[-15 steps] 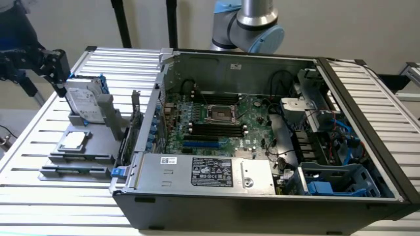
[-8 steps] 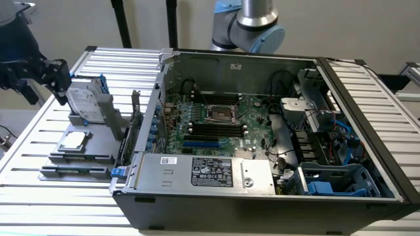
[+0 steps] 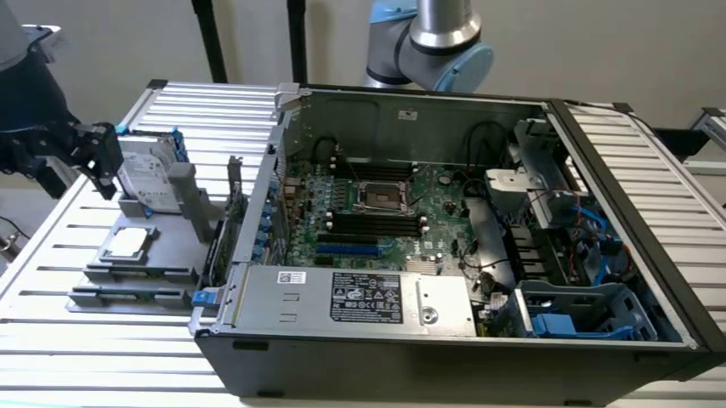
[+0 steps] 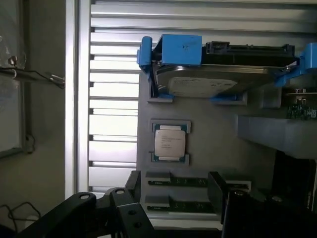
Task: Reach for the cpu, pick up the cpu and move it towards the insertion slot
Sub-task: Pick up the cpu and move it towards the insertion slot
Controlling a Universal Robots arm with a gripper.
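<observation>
Plainly early in the reach, a robot arm (image 3: 437, 38) worked beside an opened computer case (image 3: 635, 161) on a slatted metal surface (image 3: 68, 348). In the exterior view the jaws stood at nine o'clock of the frame, spread wide and holding nothing, just beside an upright hard drive (image 3: 148, 174) in its blue frame. The cpu (image 3: 127, 242) lay flat in a grey fixture (image 3: 170, 272) at about five o'clock from the jaws, outside the case and apart from them. The insertion slot (image 3: 380, 197), a silvery frame with a dark centre, sat on the motherboard (image 3: 443, 200) inside the case. It was at roughly three o'clock from the cpu and well apart from it, with the case wall between the two.

The wrist view took in the same fixture (image 4: 218, 148). The cpu (image 4: 170, 141) rested metal face up in its shallow seat, between the hard drive (image 4: 218, 82) and two memory sticks (image 4: 181, 183). The black jaws framed the memory sticks, released, with no contact on the chip.

Judged from this, reaching was the step in hand, and nothing had been picked up. That reach appeared to call for bringing the open jaws over the chip, square to its edges. They also needed to come low enough to take its thin sides without knocking the hard drive.
</observation>
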